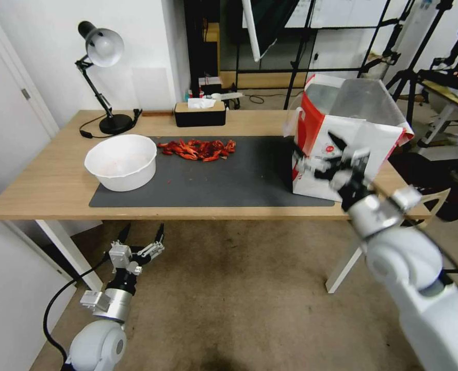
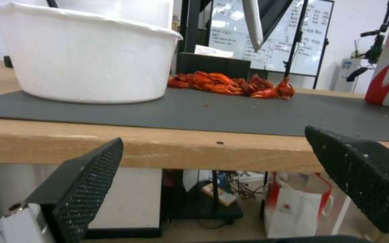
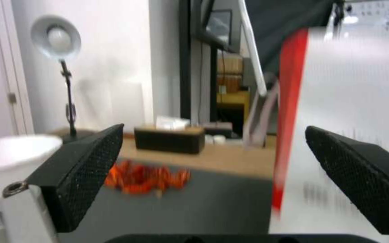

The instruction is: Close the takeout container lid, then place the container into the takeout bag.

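The takeout bag (image 1: 378, 135) stands open on the right end of the table, white with red side panels and silver lining. My right gripper (image 1: 316, 152) hangs open just in front of the bag's white front face, with nothing between its fingers. In the right wrist view the takeout bag (image 3: 356, 118) rises close ahead of that open gripper (image 3: 213, 128). My left gripper (image 1: 144, 226) is open and empty below the table's front edge, at the left. In the left wrist view it (image 2: 213, 135) faces the wooden table edge. The takeout container and its lid are out of view.
A big white bowl (image 1: 120, 161) sits at the left of the dark mat (image 1: 213, 180). A heap of red crayfish (image 1: 198, 148) lies at the mat's back. A black tissue box (image 1: 200, 113) and a desk lamp (image 1: 102, 49) stand behind. Another white bag (image 2: 293, 206) sits under the table.
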Available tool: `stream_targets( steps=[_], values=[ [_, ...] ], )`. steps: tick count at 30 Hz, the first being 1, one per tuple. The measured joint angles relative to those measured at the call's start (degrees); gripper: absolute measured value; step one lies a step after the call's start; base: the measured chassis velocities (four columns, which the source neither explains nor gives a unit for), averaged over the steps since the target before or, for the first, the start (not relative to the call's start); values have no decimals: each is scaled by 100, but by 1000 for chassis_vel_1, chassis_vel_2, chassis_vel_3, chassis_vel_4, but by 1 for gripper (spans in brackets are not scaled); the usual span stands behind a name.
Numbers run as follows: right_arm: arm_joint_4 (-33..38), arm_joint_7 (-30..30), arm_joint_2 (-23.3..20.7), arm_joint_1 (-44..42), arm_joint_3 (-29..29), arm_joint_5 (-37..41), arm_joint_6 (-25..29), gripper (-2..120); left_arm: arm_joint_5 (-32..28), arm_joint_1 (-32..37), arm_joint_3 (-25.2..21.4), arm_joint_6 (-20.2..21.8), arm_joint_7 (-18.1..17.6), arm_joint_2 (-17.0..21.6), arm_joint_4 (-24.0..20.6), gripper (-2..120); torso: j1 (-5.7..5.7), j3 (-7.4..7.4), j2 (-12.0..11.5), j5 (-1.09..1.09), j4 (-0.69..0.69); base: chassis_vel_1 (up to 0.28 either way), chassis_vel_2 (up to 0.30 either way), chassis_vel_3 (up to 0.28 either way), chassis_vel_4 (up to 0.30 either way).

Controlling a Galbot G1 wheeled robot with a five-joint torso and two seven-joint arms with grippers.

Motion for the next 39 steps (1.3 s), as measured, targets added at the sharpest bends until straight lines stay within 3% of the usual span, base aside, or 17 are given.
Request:
stream_targets(
  steps=[8,20,39],
  values=[
    [-355,216,669,-1329,-13,-1005,1122,100,181,49,-25,-104,-16,-34,-10,100,0,0,0,1,-2,0,0,0,0],
    [-963,746,1244,-1927,-178,-1582,1868,100,396,69,-32,-127,-64,-53,49,100,-1,0,-1,0,0,0,0,0,0],
    [-1121,799,1358,-1837,-241,-1642,1964,100,446,91,-61,-147,86,-51,140,100,-1,1,-2,0,0,0,0,0,0]
  ],
)
